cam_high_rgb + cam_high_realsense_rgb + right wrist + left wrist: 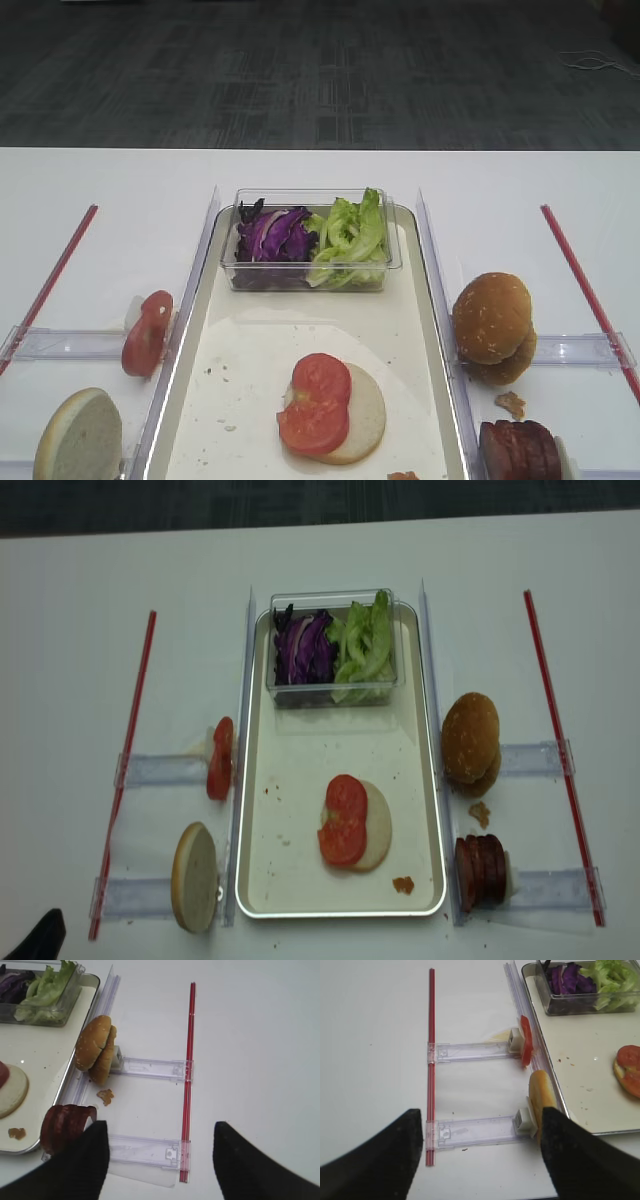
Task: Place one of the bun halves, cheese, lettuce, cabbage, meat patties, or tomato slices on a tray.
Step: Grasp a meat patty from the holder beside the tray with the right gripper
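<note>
Tomato slices (318, 402) already lie on a bun half (362, 414) low in the middle of the tray (250, 360), so stacking looks begun. Right claw (159, 1157) hangs wide and empty at the bottom edge beside the meat patties (65, 1125); left claw (481, 1152) gapes too, near a standing bun. Further up wait two buns (492, 325), then cabbage (272, 235) and lettuce (352, 238) at the tray's top.
</note>
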### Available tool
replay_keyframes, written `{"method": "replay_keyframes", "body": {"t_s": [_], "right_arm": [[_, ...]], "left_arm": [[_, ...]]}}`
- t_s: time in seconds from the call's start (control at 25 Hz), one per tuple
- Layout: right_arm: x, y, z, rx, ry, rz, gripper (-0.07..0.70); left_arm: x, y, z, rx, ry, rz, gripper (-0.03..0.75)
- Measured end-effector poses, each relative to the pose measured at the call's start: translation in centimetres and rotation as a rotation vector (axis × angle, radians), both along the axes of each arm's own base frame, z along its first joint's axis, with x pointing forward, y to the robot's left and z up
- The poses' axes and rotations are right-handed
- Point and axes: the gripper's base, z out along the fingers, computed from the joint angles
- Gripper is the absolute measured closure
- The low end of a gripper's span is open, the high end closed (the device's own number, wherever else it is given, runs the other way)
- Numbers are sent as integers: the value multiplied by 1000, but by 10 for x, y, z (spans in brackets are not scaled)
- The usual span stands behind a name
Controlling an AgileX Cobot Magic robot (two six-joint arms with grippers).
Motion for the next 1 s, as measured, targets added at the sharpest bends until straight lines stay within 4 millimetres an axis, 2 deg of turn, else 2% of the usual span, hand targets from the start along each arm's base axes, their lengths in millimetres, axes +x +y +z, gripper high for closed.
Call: {"method": "replay_keyframes", "body": {"t_s": [1.0], "right_arm": [[51, -1, -8, 23, 435, 6, 164]], "left_arm": [[0, 0, 0, 0, 0, 0, 247]]}}
